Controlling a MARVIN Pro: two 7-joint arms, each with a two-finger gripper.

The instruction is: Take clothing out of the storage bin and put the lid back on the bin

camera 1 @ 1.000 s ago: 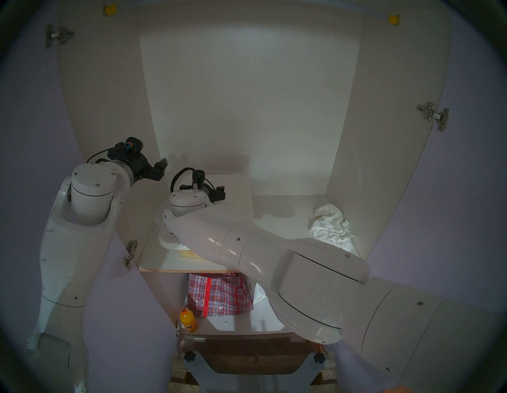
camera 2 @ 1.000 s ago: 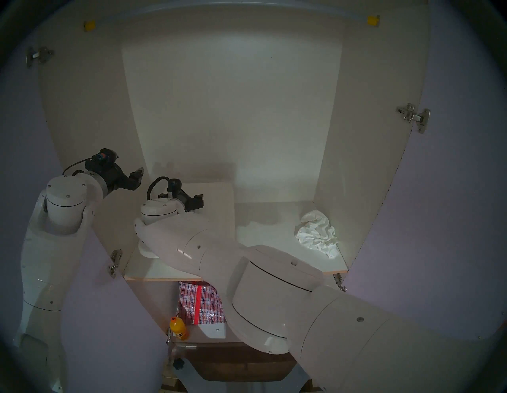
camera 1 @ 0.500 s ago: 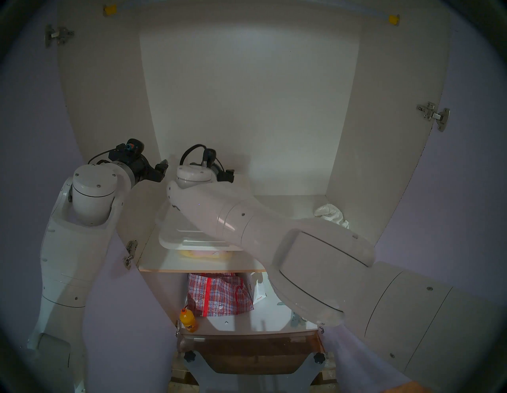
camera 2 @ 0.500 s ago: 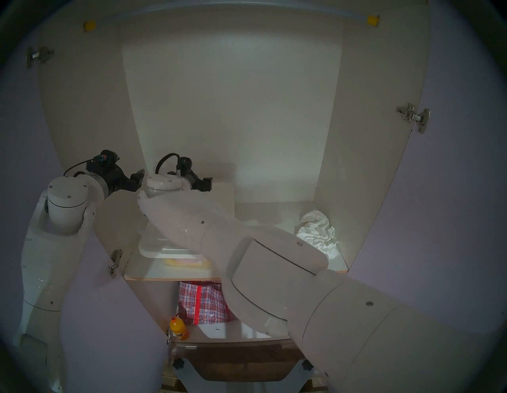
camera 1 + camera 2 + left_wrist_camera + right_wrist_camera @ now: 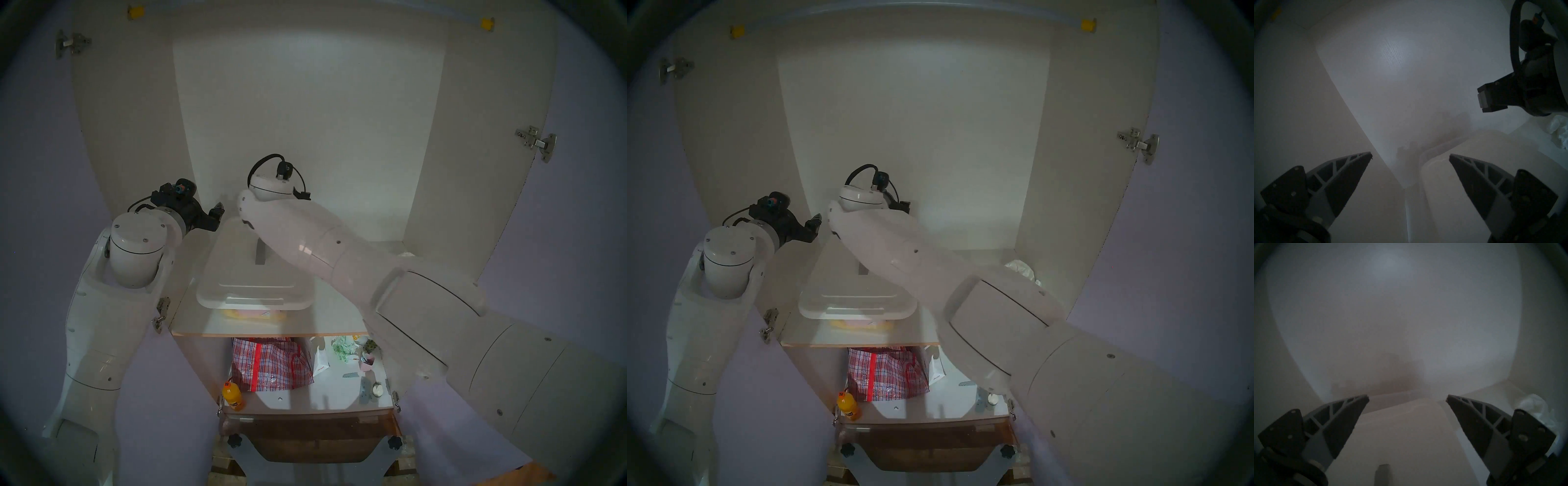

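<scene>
Both claws, left [image 5: 1410,155] and right [image 5: 1407,397], gape empty above the lid [image 5: 237,271].

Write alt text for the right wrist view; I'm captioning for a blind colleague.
The open right gripper hangs empty over a flat white plastic lid with a grey handle. Crumpled white fabric clothing lies at right.

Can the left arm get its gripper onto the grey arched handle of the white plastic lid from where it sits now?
Probably yes. The left gripper is open beside the flat white plastic lid. But the right arm lies across the grey arched handle, likely blocking it until it clears.
</scene>
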